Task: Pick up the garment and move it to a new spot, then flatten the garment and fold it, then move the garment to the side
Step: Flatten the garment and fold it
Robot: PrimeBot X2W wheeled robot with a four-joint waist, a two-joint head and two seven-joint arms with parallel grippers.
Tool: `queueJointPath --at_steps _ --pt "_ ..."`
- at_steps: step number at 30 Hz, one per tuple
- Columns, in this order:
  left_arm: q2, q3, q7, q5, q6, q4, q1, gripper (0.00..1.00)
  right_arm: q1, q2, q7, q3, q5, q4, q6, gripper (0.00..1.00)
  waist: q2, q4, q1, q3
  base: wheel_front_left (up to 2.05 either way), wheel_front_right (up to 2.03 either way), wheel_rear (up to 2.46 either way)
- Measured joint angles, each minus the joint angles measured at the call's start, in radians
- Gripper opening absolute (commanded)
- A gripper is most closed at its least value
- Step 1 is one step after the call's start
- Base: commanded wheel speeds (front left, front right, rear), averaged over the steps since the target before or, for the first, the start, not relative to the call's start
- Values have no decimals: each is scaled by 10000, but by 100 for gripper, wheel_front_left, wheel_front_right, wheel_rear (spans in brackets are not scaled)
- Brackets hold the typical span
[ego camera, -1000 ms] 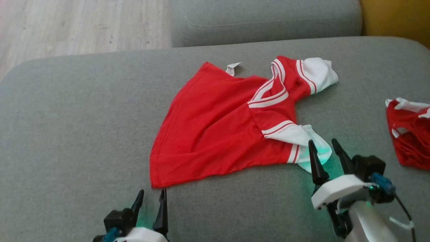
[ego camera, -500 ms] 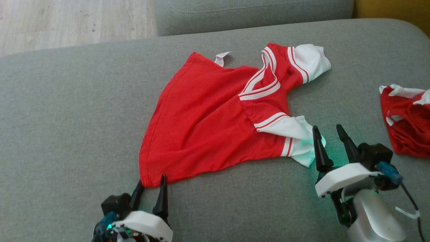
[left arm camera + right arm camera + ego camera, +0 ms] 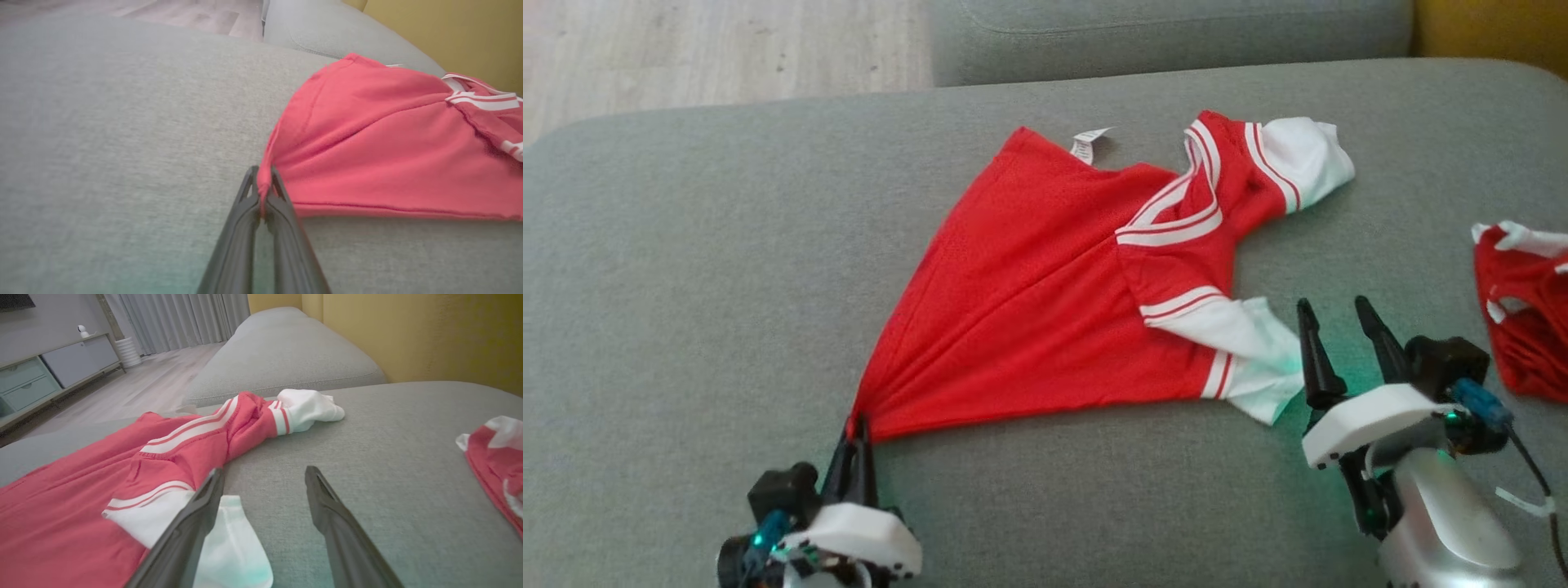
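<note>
Changed since the earlier frames: left gripper [image 3: 854,426] closed, from fingers spread astride the hem corner [image 3: 890,412] of the garment [image 3: 1045,302] to fingers pressed together on it, with creases now fanning out from the pinch across the red cloth. Unchanged: right gripper [image 3: 1334,304], spread as before beside the near sleeve [image 3: 1250,359].

Left, toward the near-left part of the sofa cushion [image 3: 670,269]: left gripper low over the seat, jaws clamped on the hem corner. In the left wrist view, a thin ridge of red fabric pinched upright between the two fingertips.

Centre: garment, a red shirt with white striped trim and white sleeves, lying on the middle of the cushion, hem to the left, neck and sleeves to the right. Body fairly smooth, neck end bunched and twisted. White label [image 3: 1088,145] sticking out at the far side. Far sleeve [image 3: 1307,167] toward the cushion's back edge, near sleeve toward its front edge.

Right: right gripper with jaws wide and empty, its left finger just beside the cuff of the near sleeve; touching or not, impossible to tell. Farther right, at the cushion's right edge, a second garment [image 3: 1523,327], red and white, in a heap, well apart from the first.

Progress, as a judgement: early in the first step. One corner secured, a second hold at the sleeve end apparently not yet taken, nothing lifted. Remaining: lift and carry to a new spot, flatten, fold, move aside.
</note>
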Motion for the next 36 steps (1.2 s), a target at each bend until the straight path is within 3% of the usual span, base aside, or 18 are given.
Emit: queueJointPath --at_steps 7,30,31,32,34,36 --pt "4 619 0 633 -84 -194 641 0 -230 -15 0 859 533 589 0 100 0 368 0 -63 0 0 0" --pt "4 159 0 479 -201 -351 467 0 -1638 -602 602 3570 1108 2815 0 100 0 914 0 391 0 0 0" --pt "4 146 0 453 -201 -351 465 0 -1690 -623 619 3701 1118 2844 0 83 0 918 0 401 0 0 0" --pt "4 134 0 437 -201 -351 462 0 -1723 -650 669 3793 1154 2849 0 48 0 923 0 409 0 0 0" --pt "4 107 0 437 -201 -351 450 0 -1790 -694 729 4027 1325 2865 0 0 0 934 -1 422 0 0 0" --pt "4 75 0 437 -201 -349 410 0 -1857 -721 740 4209 1484 2907 0 0 0 950 0 424 0 0 0"
